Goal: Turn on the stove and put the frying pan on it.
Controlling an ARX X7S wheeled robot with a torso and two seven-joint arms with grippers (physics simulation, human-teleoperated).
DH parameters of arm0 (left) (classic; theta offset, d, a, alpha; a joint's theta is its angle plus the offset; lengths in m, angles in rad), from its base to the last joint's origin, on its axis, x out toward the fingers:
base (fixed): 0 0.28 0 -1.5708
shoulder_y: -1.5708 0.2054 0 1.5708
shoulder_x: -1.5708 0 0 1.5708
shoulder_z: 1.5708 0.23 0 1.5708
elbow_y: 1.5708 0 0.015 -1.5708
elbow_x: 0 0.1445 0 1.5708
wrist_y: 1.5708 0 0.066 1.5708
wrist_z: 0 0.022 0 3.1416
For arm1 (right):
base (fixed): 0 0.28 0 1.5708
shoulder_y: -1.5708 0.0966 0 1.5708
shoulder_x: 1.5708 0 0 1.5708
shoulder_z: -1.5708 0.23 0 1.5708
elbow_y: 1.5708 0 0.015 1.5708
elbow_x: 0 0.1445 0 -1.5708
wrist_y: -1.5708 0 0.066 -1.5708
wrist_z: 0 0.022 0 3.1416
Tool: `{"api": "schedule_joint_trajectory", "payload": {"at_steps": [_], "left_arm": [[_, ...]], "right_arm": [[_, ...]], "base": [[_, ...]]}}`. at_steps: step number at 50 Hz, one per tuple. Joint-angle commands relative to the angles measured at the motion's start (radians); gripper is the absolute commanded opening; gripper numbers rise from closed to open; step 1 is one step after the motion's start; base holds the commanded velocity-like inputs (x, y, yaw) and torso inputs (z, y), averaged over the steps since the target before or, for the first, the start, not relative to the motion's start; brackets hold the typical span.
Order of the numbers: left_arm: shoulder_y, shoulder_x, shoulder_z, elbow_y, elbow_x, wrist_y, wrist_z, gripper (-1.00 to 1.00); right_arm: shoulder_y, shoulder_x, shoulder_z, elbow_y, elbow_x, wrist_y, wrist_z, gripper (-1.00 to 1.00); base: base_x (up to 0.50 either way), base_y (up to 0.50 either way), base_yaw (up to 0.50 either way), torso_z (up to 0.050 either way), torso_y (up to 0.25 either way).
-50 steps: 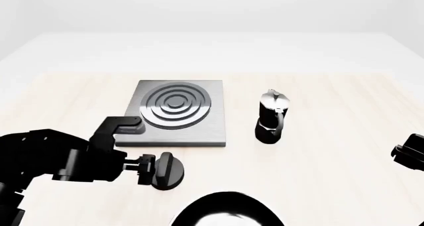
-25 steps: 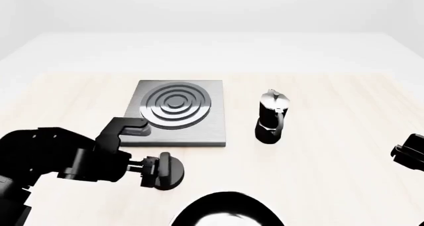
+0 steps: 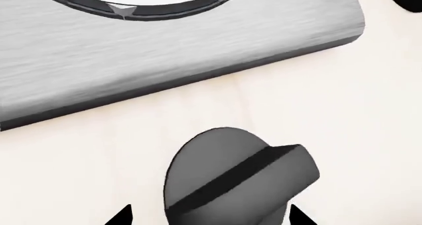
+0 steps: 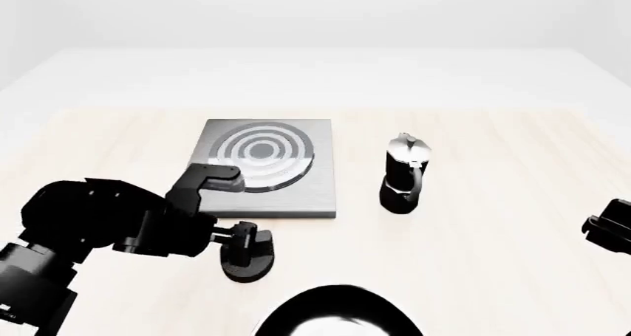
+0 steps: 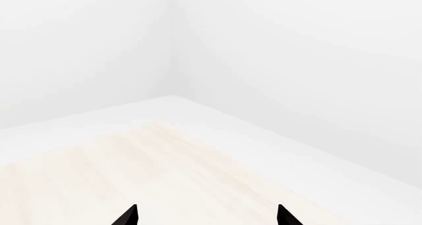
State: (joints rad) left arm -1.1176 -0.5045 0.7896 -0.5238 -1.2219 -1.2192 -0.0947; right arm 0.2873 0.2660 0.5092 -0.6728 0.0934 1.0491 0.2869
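Pale wood-grain table (image 4: 513, 277) carries everything, matte and flat. On it I note the stove (image 4: 295, 196), a brushed grey metal slab with raised concentric rings, and near its front edge the knob (image 3: 240, 180), a dark round disc with a straight ridge across it. My left gripper (image 3: 209, 216) has its tips spread either side of the knob, open and not pinching. The frying pan (image 4: 340, 310), black with a glossy pale inside, sits at the near table edge, well short of the stove. My right gripper (image 5: 206, 215) is spread open on nothing. Risk, in my judgement: closing off-centre on the ridge could slip and leave the stove unlit.
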Motion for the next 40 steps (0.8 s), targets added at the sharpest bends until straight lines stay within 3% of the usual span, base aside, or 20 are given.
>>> {"api": "schedule_joint_trajectory", "payload": {"at_steps": [1, 12, 31, 33, 34, 35, 38, 40], "left_arm": [[-0.054, 0.066, 0.023, -0.103, 0.069, 0.057, 0.036, 1.0], [-0.093, 0.113, -0.011, -0.253, 0.087, 0.094, -0.038, 1.0], [-0.082, 0.096, -0.039, -0.24, 0.063, 0.083, -0.093, 1.0], [-0.075, 0.086, -0.045, -0.208, 0.06, 0.097, -0.092, 1.0], [-0.036, 0.036, -0.077, -0.058, 0.034, 0.153, -0.062, 1.0], [-0.03, 0.024, -0.102, 0.0, -0.001, 0.13, -0.097, 1.0], [0.034, -0.025, -0.253, 0.198, -0.083, 0.263, -0.172, 1.0], [-0.012, -0.078, -0.261, 0.339, -0.101, 0.23, -0.166, 1.0]], "right_arm": [[-0.006, -0.001, 0.0, -0.004, 0.005, -0.003, 0.0, 1.0], [-0.005, 0.001, 0.0, -0.015, 0.01, 0.005, 0.001, 1.0], [0.0, 0.006, -0.005, -0.02, 0.016, 0.014, 0.005, 1.0], [0.002, 0.007, -0.007, -0.022, 0.016, 0.016, 0.005, 1.0], [0.004, 0.007, -0.012, -0.019, 0.016, 0.015, 0.007, 1.0], [0.006, 0.007, -0.014, -0.017, 0.016, 0.015, 0.007, 1.0], [0.012, 0.009, -0.034, -0.011, 0.014, 0.018, 0.01, 1.0], [0.023, 0.012, -0.052, -0.008, 0.015, 0.025, 0.01, 1.0]], "base": [[0.0, 0.0, 0.0, 0.0, 0.0], [0.0, 0.0, 0.0, 0.0, 0.0], [0.0, 0.0, 0.0, 0.0, 0.0], [0.0, 0.0, 0.0, 0.0, 0.0], [0.0, 0.0, 0.0, 0.0, 0.0], [0.0, 0.0, 0.0, 0.0, 0.0], [0.0, 0.0, 0.0, 0.0, 0.0], [0.0, 0.0, 0.0, 0.0, 0.0]]}}
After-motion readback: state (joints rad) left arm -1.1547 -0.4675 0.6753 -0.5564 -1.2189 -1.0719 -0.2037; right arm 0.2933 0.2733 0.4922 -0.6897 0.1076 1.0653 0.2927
